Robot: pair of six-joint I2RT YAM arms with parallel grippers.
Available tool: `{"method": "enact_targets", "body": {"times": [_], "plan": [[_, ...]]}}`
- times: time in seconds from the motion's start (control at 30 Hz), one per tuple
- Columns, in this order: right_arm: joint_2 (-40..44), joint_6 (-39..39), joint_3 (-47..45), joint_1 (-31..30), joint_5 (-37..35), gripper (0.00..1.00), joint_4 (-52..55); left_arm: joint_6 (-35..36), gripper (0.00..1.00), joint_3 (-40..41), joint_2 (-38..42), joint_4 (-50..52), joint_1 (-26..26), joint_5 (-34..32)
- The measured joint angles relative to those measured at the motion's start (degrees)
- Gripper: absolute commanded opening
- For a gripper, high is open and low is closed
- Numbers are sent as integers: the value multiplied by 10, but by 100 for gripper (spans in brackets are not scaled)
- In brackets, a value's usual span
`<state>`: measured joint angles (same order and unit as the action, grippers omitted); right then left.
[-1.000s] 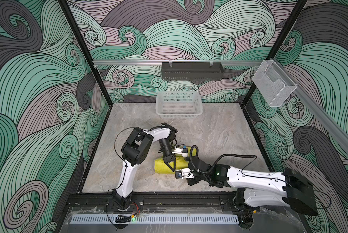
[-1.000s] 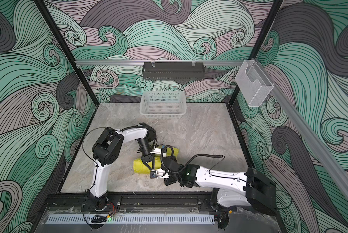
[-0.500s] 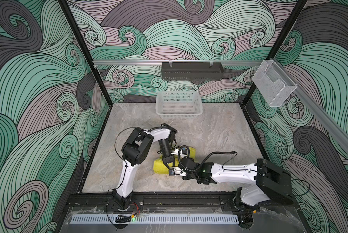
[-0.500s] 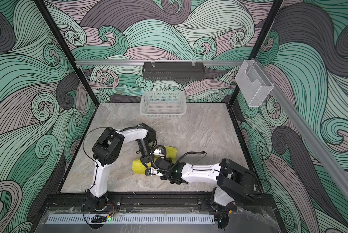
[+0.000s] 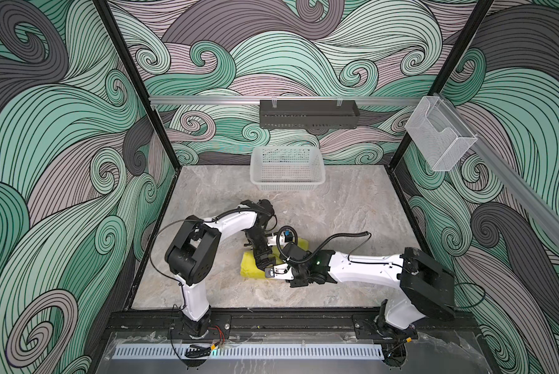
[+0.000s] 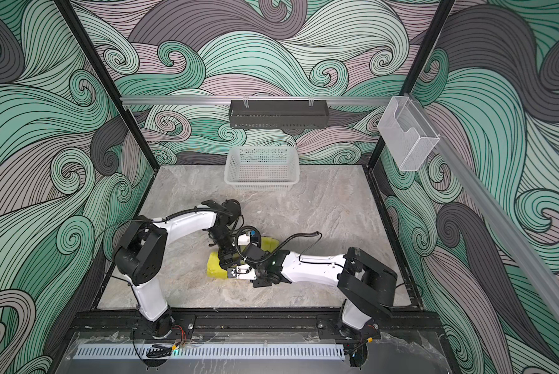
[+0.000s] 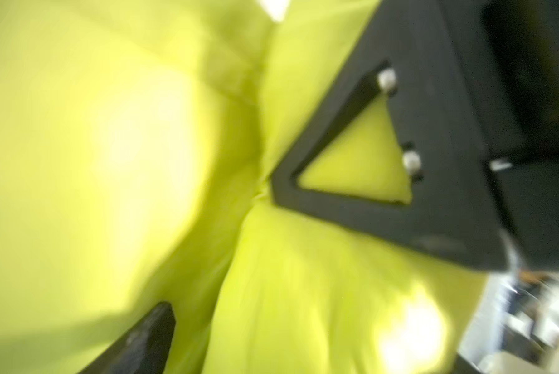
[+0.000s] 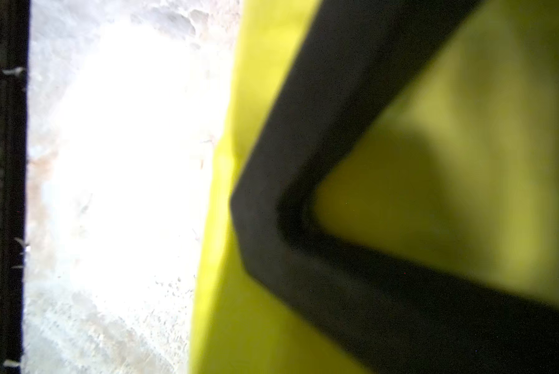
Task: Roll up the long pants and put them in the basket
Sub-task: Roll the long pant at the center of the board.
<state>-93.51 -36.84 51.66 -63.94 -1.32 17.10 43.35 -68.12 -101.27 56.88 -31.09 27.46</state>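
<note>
The long pants (image 5: 248, 266) are lying on the gray counter (image 5: 352, 210), a little below the middle of the frame in both top views. They are bunched up into a short, fat, yellow-green bundle. The left arm (image 5: 232, 223) is reaching in from the lower left and bending down onto the top of the bundle. The right arm (image 5: 362, 268) is reaching in low from the lower right, and its tip is sitting at the bundle's lower right side. The two arm tips are sitting just beside each other and hiding the middle of the bundle, so only its left end and a bit at its upper right are showing. In the blurry left wrist view, the left fingers (image 7: 369, 226) are standing wide apart, open, and yellow-green cloth is filling the space between them. One finger tip is looking as if it is touching a fold in the cloth. In the right wrist view, only one of the right fingers (image 8: 265, 210) is showing, a dark three-cornered frame lying over the cloth by the bundle's edge, with the bright counter beside it. So I cannot tell if the right fingers are open, closed or gripping the pants. A white basket (image 5: 288, 185) is sitting at the upper middle of the frame, well apart from the pants.
</note>
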Motion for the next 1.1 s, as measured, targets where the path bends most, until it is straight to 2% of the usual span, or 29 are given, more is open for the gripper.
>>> {"method": "enact_targets", "body": {"times": [0.3, 0.5, 0.7, 0.8, 0.93, 1.1], "plan": [[-122, -26, 166, 69, 144, 0, 165, -63, 99, 81, 158, -99, 56, -176], [-174, -46, 232, 112, 238, 0, 248, -59, 99, 151, 294, -152, 99, -261], [-260, -75, 337, 149, 336, 0, 377, 45, 99, 226, 475, -200, 72, -224], [-319, -93, 405, 163, 386, 0, 459, 75, 99, 278, 525, -204, 55, -196], [-377, -122, 452, 179, 457, 0, 546, 102, 98, 312, 533, -198, 17, -167], [-396, -152, 429, 185, 515, 3, 611, 125, 99, 315, 477, -196, -55, -160]]}}
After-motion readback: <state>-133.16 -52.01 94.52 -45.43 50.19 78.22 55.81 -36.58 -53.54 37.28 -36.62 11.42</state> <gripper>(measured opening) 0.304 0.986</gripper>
